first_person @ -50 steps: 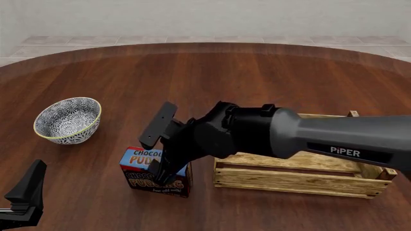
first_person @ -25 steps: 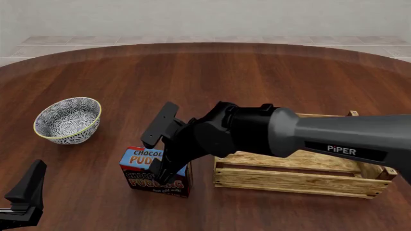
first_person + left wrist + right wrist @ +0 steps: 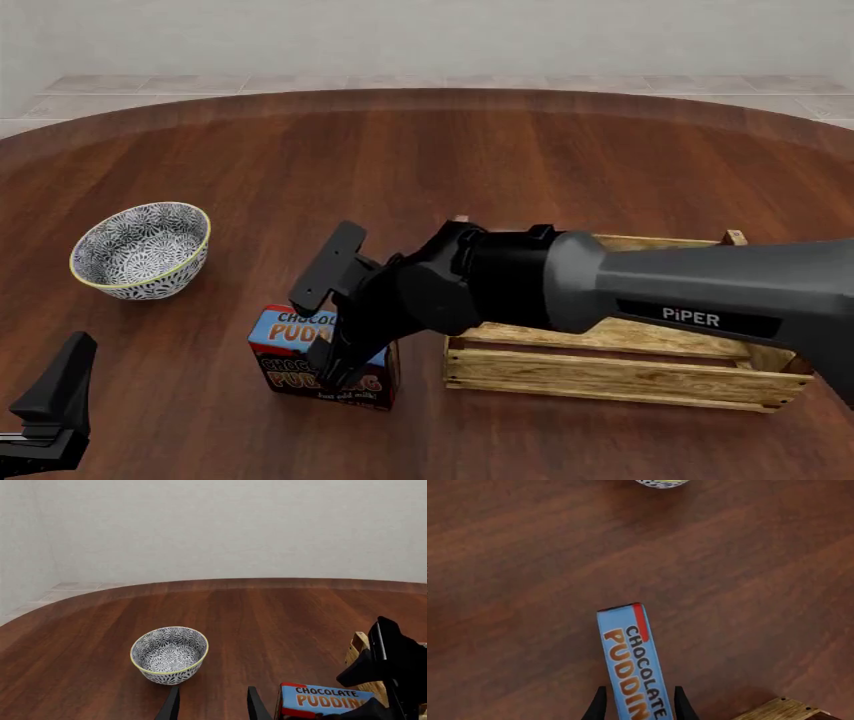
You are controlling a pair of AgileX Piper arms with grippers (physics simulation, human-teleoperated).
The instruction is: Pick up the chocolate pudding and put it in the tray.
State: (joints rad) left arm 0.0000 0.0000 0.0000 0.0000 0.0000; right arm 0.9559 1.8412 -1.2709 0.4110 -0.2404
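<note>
Nearest the camera, at about 7 o'clock on the worktop (image 3: pixel 534 160), the left gripper (image 3: pixel 54 400) hangs idle; its fingers are spread with nothing between them, as its wrist view shows. A little farther in, at roughly 6 o'clock, the chocolate pudding (image 3: pixel 320 365) stands on its narrow edge, blue lettered face upward, just beside the tray's near-left corner. The right gripper (image 3: pixel 635 707) straddles the carton's near end, one finger on each long side. Whether the pads are touching yet I cannot tell; the gap looks barely wider than the carton.

The step in hand seems to be the grasp itself. Next the fingers should close firmly, then lift straight up high enough to clear the slatted wall of the tray (image 3: pixel 614 375) at 4 o'clock. Farther off, at 9 o'clock, the patterned bowl (image 3: pixel 140 250) sits well apart.
</note>
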